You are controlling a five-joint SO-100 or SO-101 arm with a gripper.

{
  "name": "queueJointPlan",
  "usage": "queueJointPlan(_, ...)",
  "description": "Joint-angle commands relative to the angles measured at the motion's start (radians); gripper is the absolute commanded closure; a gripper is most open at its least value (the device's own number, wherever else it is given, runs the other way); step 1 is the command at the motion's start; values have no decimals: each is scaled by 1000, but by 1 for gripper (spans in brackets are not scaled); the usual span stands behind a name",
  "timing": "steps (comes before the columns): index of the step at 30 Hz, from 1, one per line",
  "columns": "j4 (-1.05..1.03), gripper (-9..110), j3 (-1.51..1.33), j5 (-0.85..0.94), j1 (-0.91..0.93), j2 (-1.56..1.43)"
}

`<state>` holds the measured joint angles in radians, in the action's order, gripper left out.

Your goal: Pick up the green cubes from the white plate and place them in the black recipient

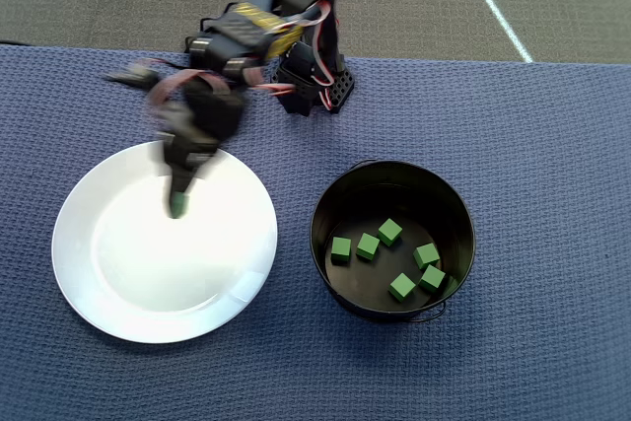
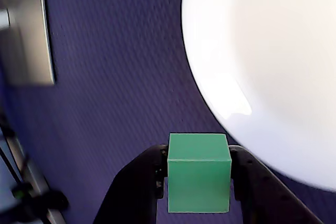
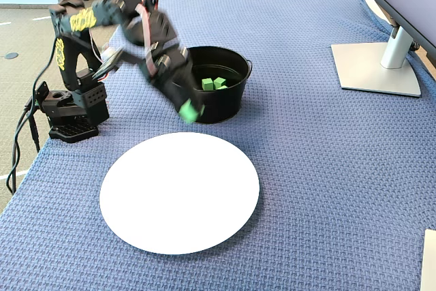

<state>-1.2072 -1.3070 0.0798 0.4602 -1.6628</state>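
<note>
My gripper is shut on one green cube, held between its two black fingers. In the overhead view the gripper hangs over the upper part of the white plate, the cube at its tip. The fixed view shows the gripper lifted above the plate, between it and the black recipient, blurred by motion. Several green cubes lie on the bottom of the black recipient. No cube lies on the plate.
A blue woven cloth covers the table. The arm's base stands at the far left in the fixed view. A monitor stand sits at the right back of the table.
</note>
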Motion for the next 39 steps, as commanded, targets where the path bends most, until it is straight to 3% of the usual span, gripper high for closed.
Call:
queueJointPlan(1,20,102,-298,-98,-342,-273)
queueJointPlan(7,106,102,-540,-179,-762,-400)
queueJointPlan(12,130,101,-574,-196,-834,-434)
queueJointPlan(15,121,62,-574,-115,-841,-442)
queueJointPlan(17,98,56,-574,-89,-838,-468)
queueJointPlan(20,51,62,-560,-75,-816,-546)
queueJointPlan(22,-8,76,-525,-66,-778,-595)
queueJointPlan(24,-48,98,-529,-32,-707,-667)
queueJointPlan(25,-49,102,-552,-5,-664,-715)
queueJointPlan(29,-26,102,-726,101,-483,-877)
queueJointPlan(32,-31,102,-923,132,-446,-1032)
queueJointPlan(39,-204,102,-1100,23,-413,-1318)
